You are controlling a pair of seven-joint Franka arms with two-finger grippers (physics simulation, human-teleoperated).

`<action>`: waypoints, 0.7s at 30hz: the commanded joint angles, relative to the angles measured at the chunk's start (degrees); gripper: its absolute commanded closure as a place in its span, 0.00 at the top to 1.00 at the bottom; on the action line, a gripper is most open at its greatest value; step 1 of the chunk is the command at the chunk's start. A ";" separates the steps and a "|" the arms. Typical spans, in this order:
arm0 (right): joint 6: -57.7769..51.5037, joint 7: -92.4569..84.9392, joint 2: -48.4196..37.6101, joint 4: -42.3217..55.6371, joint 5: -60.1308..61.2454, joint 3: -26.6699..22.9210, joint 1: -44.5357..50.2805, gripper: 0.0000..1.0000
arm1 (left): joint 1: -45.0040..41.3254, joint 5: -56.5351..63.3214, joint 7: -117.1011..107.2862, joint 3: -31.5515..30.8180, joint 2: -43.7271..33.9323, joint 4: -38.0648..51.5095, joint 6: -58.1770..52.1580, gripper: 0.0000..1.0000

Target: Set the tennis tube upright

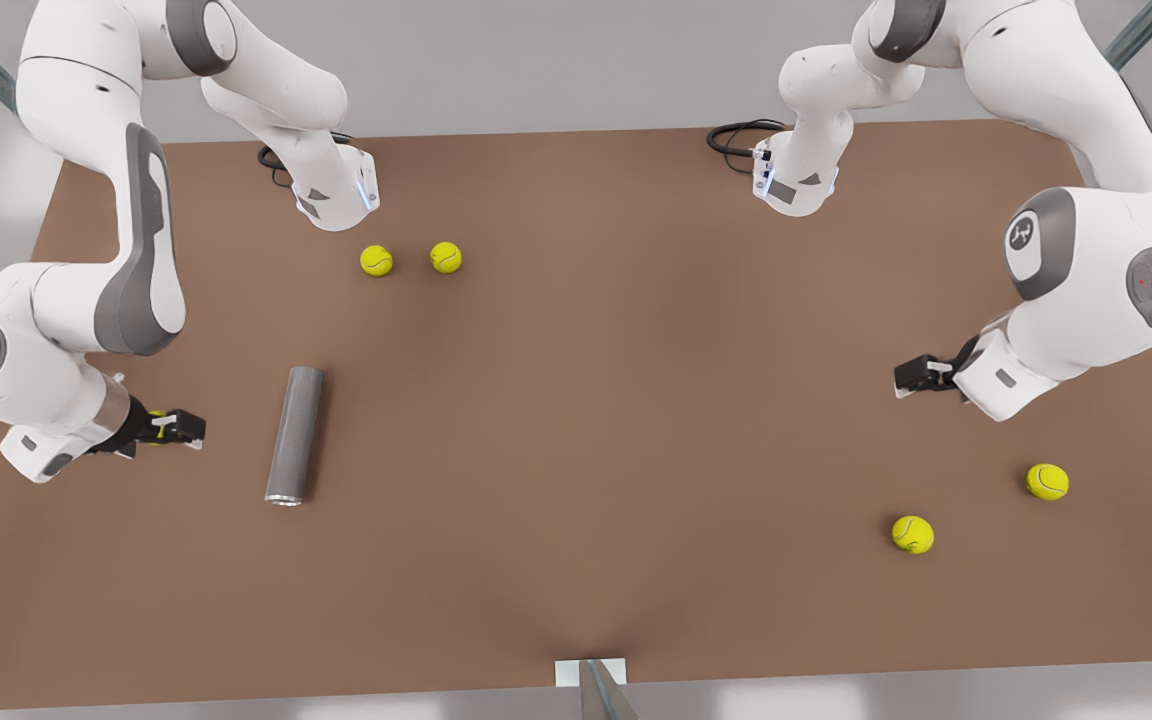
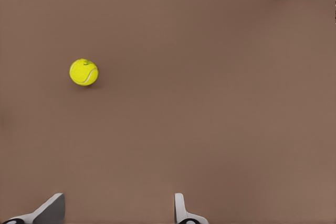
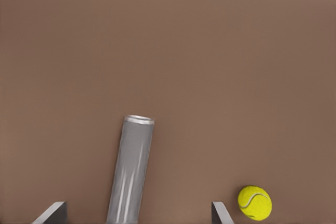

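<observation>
I start from the brown table [image 1: 576, 400], where the tennis tube [image 1: 294, 435] lies flat on its side, silvery rim [image 1: 284, 497] toward the near edge, so it is not yet upright. My right gripper [image 1: 191, 428] sits just beside the tube, fingers [image 3: 219, 212] spread wide, I judge ready to straddle it. My left gripper [image 1: 904, 378] waits well away from the tube, its fingers [image 2: 179, 208] also parted around nothing. Two tennis balls [image 1: 376, 260] rest beyond the tube's plain end.
</observation>
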 commanded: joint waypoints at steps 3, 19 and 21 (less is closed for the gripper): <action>-0.71 -0.56 0.23 -0.35 0.25 0.00 -0.02 1.00 | -0.16 -0.06 -0.09 0.00 -0.13 -0.26 -0.21 0.99; 16.87 16.23 -0.30 -26.89 0.61 4.40 1.48 1.00 | -2.27 -16.41 -3.87 -0.18 1.54 -2.37 1.10 0.99; 19.86 15.52 -0.30 -30.49 0.61 4.48 -0.11 1.00 | -2.36 -16.23 -3.87 -0.18 1.62 -1.93 1.28 0.99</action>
